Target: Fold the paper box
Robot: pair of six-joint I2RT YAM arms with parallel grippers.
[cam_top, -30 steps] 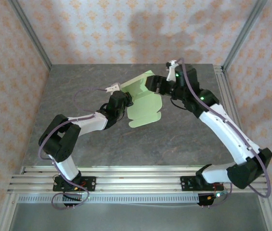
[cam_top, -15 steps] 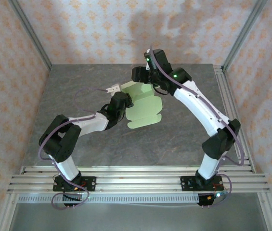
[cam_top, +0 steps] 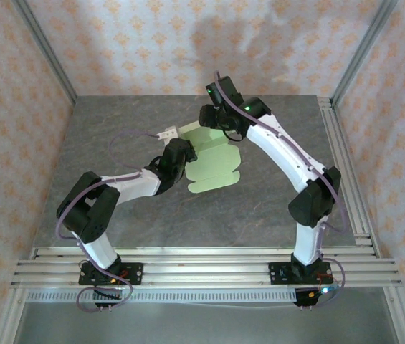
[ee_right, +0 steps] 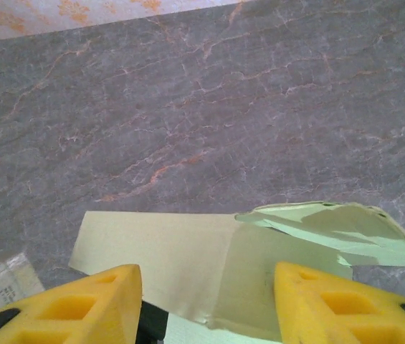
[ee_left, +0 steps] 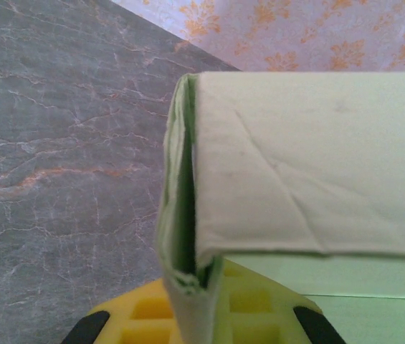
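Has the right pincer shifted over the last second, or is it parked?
Yes. The right pincer has swung left, away from the table's right-hand rail, and now hangs over the far edge of the paper box.

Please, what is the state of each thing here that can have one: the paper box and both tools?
paper box: partly folded, not closed, held up off the table by the left tool.
left tool: shut on the paper box's folded edge.
right tool: open, over the box's far flap.
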